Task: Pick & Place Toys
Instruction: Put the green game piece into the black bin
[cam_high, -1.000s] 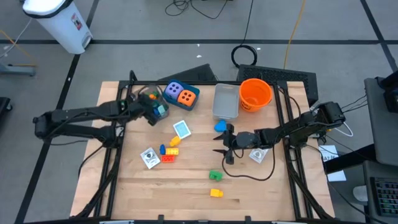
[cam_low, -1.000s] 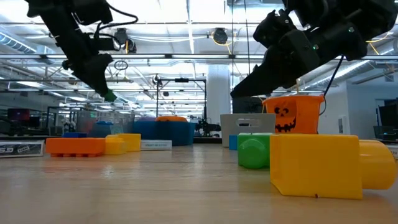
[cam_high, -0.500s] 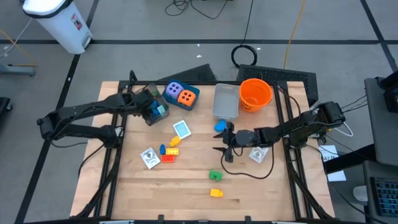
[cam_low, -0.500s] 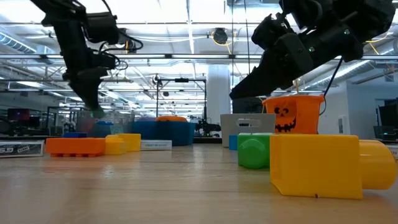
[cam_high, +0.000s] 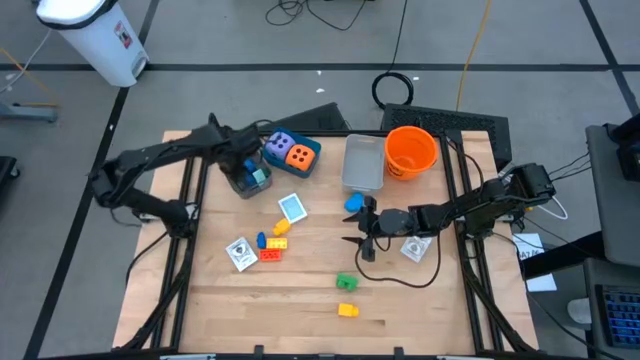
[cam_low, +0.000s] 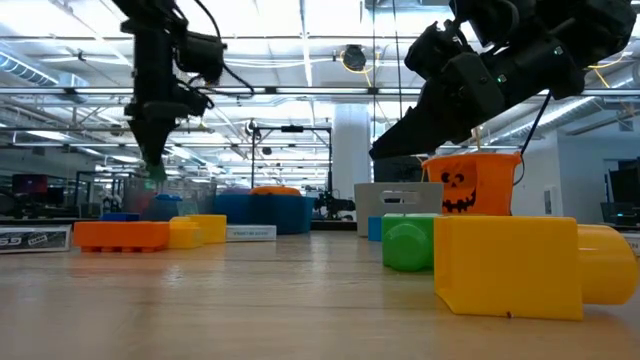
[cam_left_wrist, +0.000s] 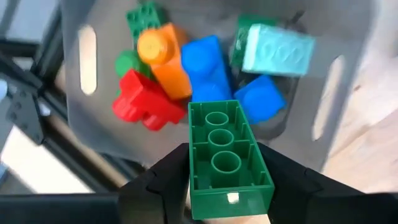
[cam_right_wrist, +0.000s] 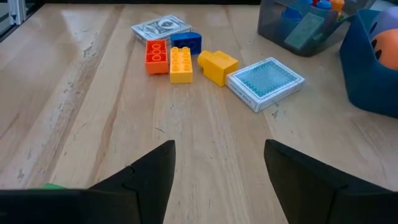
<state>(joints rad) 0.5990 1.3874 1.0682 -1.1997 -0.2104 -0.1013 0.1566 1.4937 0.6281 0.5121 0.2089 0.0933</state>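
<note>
Left fingers (cam_left_wrist: 221, 186) clamped on both long sides of a green brick (cam_left_wrist: 225, 158), studs side turned away, hollow underside facing the wrist camera. Held directly above a small grey transparent bin (cam_left_wrist: 323, 68) at about ten o'clock on the counter (cam_high: 300, 300). Inside this bin: a red brick (cam_left_wrist: 144, 104), an orange brick (cam_left_wrist: 166, 59), blue bricks (cam_left_wrist: 205, 65), a pale teal brick (cam_left_wrist: 278, 50), more green pieces at the back.

Right fingers (cam_high: 352, 228) spread apart, holding nothing, hanging low over bare wood near the centre of the counter, slightly toward three o'clock. Just beside them, toward twelve o'clock, a blue brick (cam_high: 353, 203).

Further out on the counter: a blue-backed card deck (cam_right_wrist: 265, 83) near the centre; toward eight o'clock a cluster with a yellow brick (cam_right_wrist: 217, 66), a second yellow brick (cam_right_wrist: 180, 65), an orange-red brick (cam_right_wrist: 155, 55), a small blue brick (cam_right_wrist: 186, 41) and a black-and-white card (cam_right_wrist: 161, 27). Toward six o'clock a green brick (cam_high: 347, 283) and below it a yellow one (cam_high: 347, 310). Another card (cam_high: 414, 249) lying under the right arm.

At twelve o'clock a blue box (cam_high: 306, 157) containing a purple die (cam_high: 279, 146) and an orange die (cam_high: 298, 155), then a grey tray (cam_high: 363, 163), then an orange bucket (cam_high: 411, 151).
</note>
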